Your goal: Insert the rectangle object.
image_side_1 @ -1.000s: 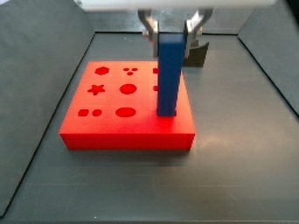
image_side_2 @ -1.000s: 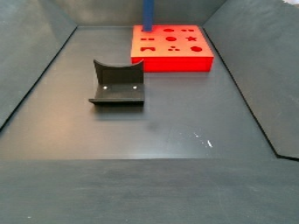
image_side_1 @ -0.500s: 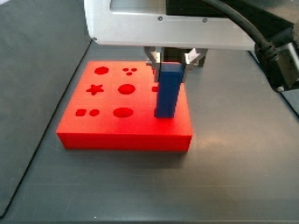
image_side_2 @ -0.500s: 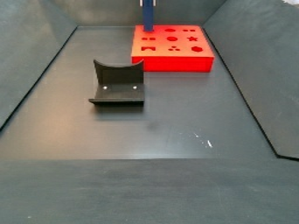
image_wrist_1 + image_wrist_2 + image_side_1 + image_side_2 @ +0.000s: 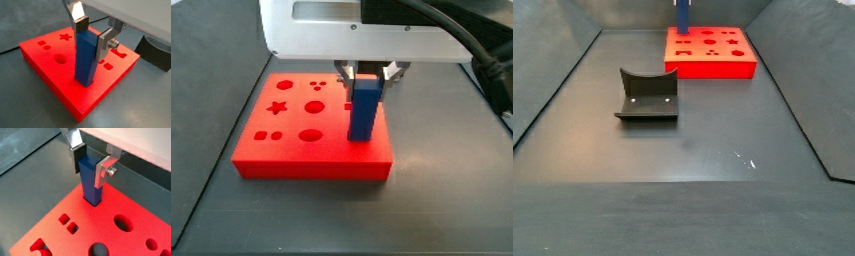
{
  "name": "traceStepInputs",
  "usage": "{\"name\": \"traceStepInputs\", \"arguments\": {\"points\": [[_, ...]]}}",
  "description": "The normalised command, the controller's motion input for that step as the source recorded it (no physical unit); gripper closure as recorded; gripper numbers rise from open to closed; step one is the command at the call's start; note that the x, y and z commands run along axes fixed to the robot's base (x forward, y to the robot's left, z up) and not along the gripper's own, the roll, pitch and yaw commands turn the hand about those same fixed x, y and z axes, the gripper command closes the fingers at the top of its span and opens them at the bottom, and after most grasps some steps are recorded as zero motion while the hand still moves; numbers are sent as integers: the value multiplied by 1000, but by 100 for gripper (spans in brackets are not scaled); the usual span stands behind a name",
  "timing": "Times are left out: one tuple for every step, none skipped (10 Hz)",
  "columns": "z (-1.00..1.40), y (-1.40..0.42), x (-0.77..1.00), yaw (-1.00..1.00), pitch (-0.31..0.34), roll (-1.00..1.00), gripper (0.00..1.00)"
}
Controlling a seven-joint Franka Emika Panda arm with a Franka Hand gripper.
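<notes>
Blue rectangle object (image 5: 84,57): upright, long axis vertical, lower end in red block (image 5: 53,75). Pincer (image 5: 92,31) clamped on its top.

I saw a flat red block (image 5: 734,68) on the dark floor (image 5: 700,190) at the far end, with the gripper (image 5: 368,72) above it. Its top carried shaped holes: a star (image 5: 278,105), circles and small squares. The fixture (image 5: 647,97) stood nearer and to the left, close to the block. A small pale scuff (image 5: 743,158) marked the floor near and right of the fixture.
</notes>
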Motion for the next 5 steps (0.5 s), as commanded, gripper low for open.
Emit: {"name": "traceStepInputs", "arguments": {"points": [[-103,-211,0,11,0,46,100],[-217,-297,157,111,16,29,100],[-14,-157,0,6,0,0,100],[0,0,51,0,9,0,100],[0,0,0,0,7,0,100]]}}
